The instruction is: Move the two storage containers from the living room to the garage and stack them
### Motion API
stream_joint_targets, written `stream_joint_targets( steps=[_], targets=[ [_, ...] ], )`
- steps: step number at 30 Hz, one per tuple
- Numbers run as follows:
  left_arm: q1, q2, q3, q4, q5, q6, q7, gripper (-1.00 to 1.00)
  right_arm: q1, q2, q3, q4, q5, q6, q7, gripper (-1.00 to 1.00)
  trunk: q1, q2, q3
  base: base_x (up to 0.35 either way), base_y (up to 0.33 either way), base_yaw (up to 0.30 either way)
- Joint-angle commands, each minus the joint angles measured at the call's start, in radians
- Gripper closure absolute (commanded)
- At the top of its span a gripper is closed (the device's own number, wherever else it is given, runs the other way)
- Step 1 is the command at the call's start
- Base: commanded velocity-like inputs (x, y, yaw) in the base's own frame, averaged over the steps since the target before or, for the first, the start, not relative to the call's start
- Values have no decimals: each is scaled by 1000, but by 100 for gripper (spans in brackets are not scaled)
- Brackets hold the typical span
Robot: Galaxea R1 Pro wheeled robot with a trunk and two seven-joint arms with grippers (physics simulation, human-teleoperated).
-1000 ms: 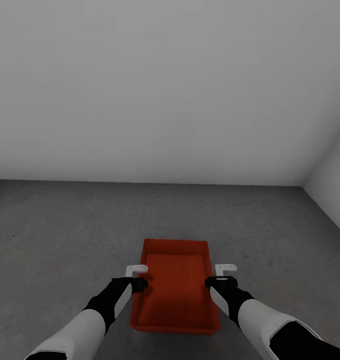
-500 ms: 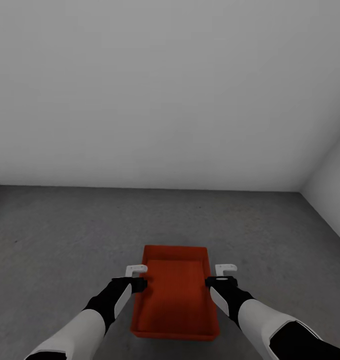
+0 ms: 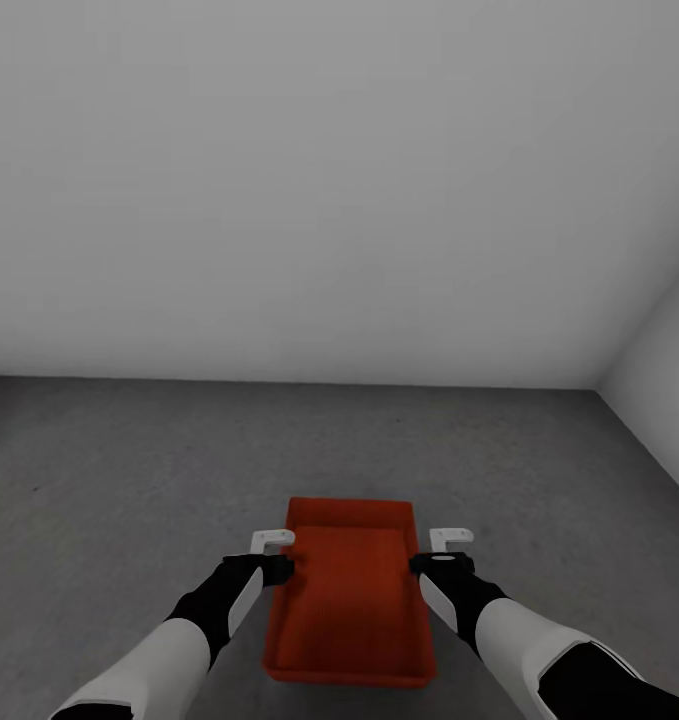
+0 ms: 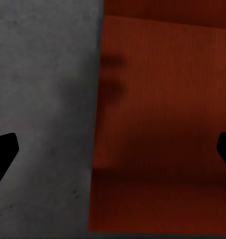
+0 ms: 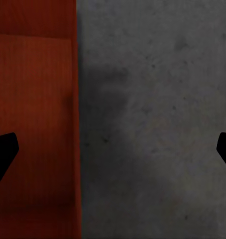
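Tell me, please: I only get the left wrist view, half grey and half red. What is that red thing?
Observer: The head view shows an orange-red, open-topped storage container. As far as I can tell, it rests on the grey concrete floor.
Operator: And the black tips at the edges?
Observer: Those are fingers of the left hand. The head view places that hand above the container's left long wall.
Operator: Is the other arm doing anything?
Observer: The right hand hangs open over the opposite long wall, with nothing in it.
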Motion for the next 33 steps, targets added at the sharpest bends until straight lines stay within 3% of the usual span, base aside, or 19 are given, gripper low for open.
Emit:
stream_joint_targets(
  steps=[1,16,33],
  targets=[
    [0,0,1,-2,6,5,5,-100,0,0,8,-2,-5,8,-6,-100,-4,7,2,0,0,0],
    [0,-1,1,-1,6,5,5,-100,0,0,7,-2,-5,8,-6,-100,-62,112,49,0,0,0],
    [0,1,-1,-8,6,-2,2,-100,0,0,9,-2,-5,8,-6,-100,-62,112,49,0,0,0]
  ],
)
